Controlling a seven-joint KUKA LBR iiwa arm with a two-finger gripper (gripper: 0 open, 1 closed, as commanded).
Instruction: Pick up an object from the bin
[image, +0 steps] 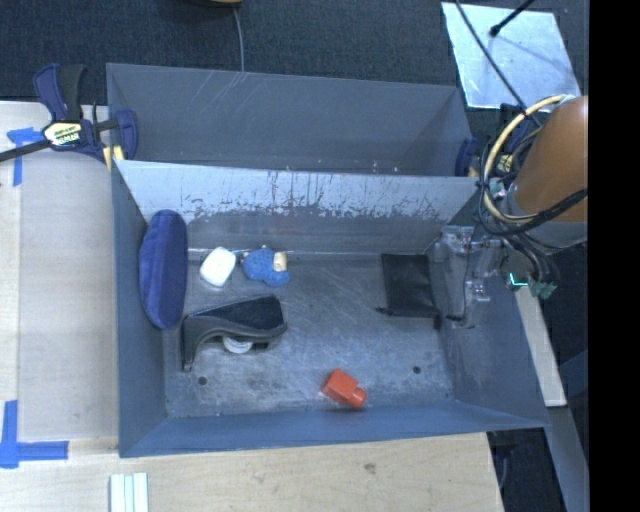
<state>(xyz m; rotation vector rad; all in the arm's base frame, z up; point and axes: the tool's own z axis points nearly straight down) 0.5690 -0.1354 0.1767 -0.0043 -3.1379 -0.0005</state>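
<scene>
The pincer (461, 308) hangs low at the right end of the grey metal bin (300, 195), close to the right wall. Whether it is released or clenched cannot be told. Just to its left, with its right edge against the pincer, lies a flat black squarish piece (408, 285) on the bin floor; nothing can be seen gripped. A small red block (344, 389) sits well apart, by the near wall. At the left end a long dark blue padded roll (163, 268) leans on the left wall. Beside it are a small white lump (217, 267), a crumpled blue scrap (264, 265) and a black shoe-shaped thing (235, 322).
</scene>
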